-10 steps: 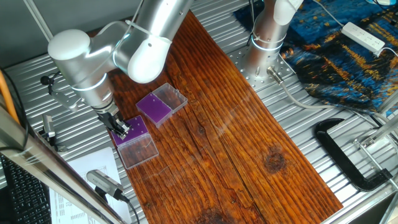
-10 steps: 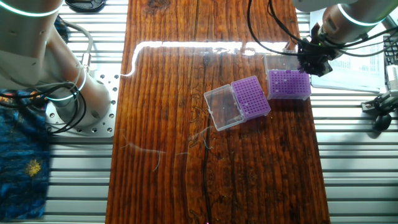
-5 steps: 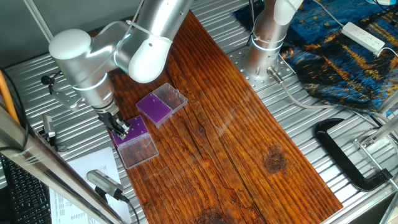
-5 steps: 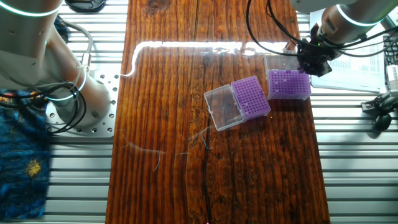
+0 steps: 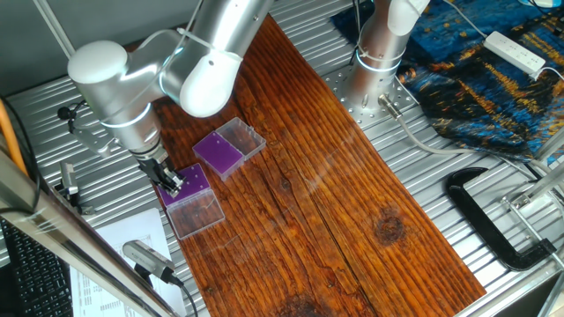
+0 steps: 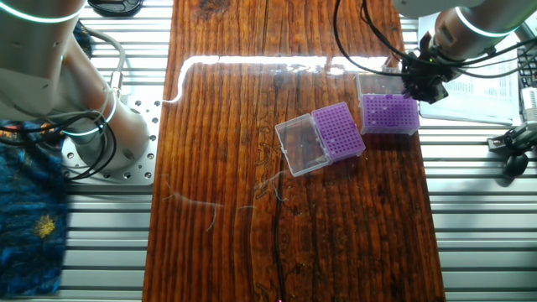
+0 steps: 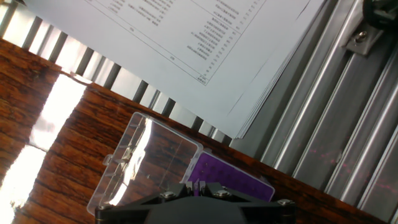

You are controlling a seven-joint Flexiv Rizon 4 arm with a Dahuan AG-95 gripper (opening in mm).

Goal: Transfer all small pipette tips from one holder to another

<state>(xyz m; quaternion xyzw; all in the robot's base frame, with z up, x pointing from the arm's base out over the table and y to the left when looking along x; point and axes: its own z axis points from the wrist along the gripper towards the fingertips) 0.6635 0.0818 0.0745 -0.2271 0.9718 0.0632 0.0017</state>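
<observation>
Your end effector [image 6: 413,86] hangs low over the far corner of one purple tip holder [image 6: 389,115], its clear lid [image 7: 146,163] folded open alongside — the fingers are too dark and crowded here to say whether they stand apart or pinched on anything. The small pipette tips cannot be made out on that grid top. The second holder [image 6: 338,131] lies just beside it on the wooden bench [image 6: 252,210]. Come straight down on one cone — lift vertically, so the rack stays put.
</observation>
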